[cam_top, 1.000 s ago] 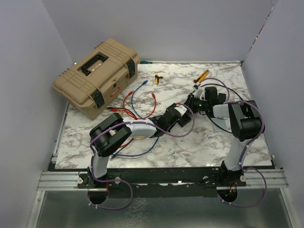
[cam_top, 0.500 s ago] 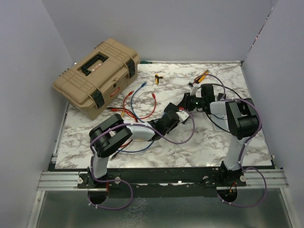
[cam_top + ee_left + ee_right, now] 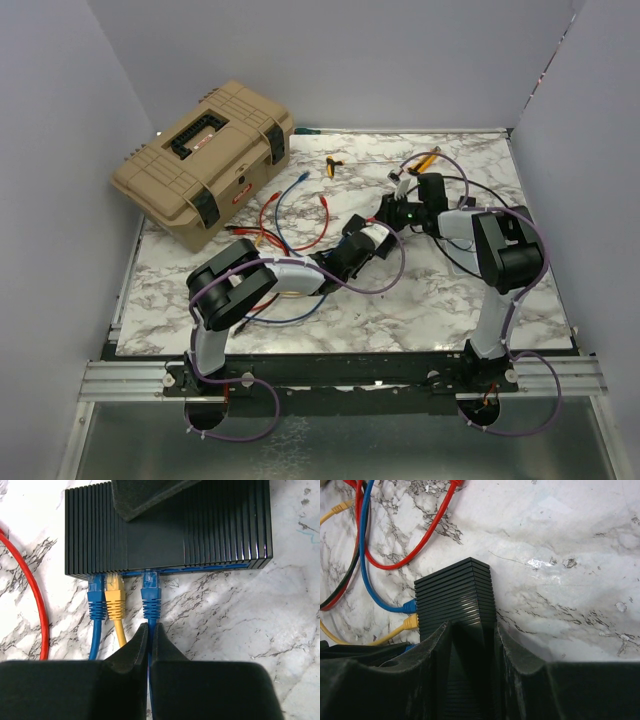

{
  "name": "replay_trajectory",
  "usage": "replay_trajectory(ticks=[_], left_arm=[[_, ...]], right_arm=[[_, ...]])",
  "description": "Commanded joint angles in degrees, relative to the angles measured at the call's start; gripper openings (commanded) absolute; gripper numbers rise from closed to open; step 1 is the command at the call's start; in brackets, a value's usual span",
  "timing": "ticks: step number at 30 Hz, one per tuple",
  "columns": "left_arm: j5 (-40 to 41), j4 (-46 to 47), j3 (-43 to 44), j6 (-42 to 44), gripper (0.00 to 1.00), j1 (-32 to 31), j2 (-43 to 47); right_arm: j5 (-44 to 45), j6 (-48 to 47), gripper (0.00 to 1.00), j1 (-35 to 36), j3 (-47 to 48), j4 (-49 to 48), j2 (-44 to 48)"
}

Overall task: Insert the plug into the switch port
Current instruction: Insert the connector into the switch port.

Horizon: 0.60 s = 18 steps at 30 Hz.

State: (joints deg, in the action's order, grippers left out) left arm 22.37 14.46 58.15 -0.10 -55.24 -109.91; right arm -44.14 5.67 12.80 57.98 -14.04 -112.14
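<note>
Left end effector (image 3: 149, 631) pinching plug cable (image 3: 150, 614), right end effector (image 3: 471, 628) clamping switch (image 3: 455, 595)

I watch from a fixed camera above and behind the arm bases. It angles down over the whole marble table (image 3: 440, 300) from far off. My left wrist camera looks along its fingers (image 3: 130, 650), close on the port side of the black ribbed box (image 3: 225, 530). My right wrist camera faces the box (image 3: 455, 600) end-on, from a little farther off. Both wrist views share the box and the yellow plug (image 3: 115, 597).
</note>
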Motion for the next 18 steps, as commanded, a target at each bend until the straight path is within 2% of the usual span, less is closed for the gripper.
replay_trajectory(ticks=[1, 5, 11, 18], left_arm=[[4.6, 21.06, 3.42, -4.54, 0.0, 2.63, 0.78], [0.16, 21.54, 3.62, -4.09, 0.0, 2.17, 0.94], [-5.3, 22.39, -2.81, 2.0, 0.0, -1.22, 2.26], [-8.57, 21.33, -8.69, 0.98, 0.0, -1.72, 3.29]], right_arm=[[-18.35, 2.35, 0.36, 8.7, -3.11, 19.42, -2.25], [-15.19, 2.82, 0.36, 8.67, -3.63, 18.96, -0.79], [-9.45, 8.04, 0.36, 4.1, -8.4, 12.3, 3.88], [-2.38, 11.99, 0.37, 0.44, -12.62, 8.11, 9.02]])
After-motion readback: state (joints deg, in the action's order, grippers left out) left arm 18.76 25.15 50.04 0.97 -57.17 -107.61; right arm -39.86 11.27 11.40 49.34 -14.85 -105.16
